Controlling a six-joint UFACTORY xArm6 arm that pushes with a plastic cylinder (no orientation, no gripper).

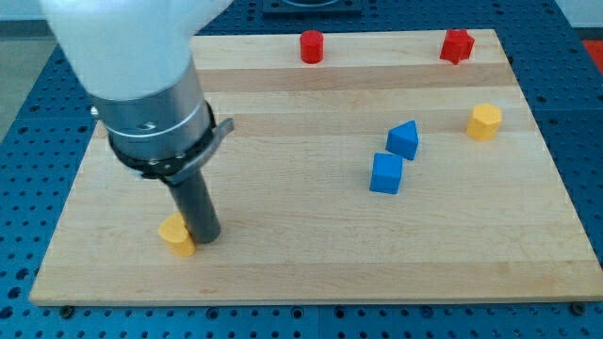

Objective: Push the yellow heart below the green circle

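Observation:
The yellow heart (175,234) lies near the board's bottom left corner. My tip (206,241) rests on the board right beside it, on the heart's right, touching or nearly touching it. The rod rises from there into the large grey and white arm body that fills the view's top left. No green circle shows anywhere; the arm body hides part of the board's left side.
A red cylinder (312,46) and a red star-like block (456,45) sit along the top edge. A yellow hexagon (484,122) is at the right. A blue triangle (403,139) and a blue cube (386,174) sit right of centre. The wooden board (301,273) ends close below the heart.

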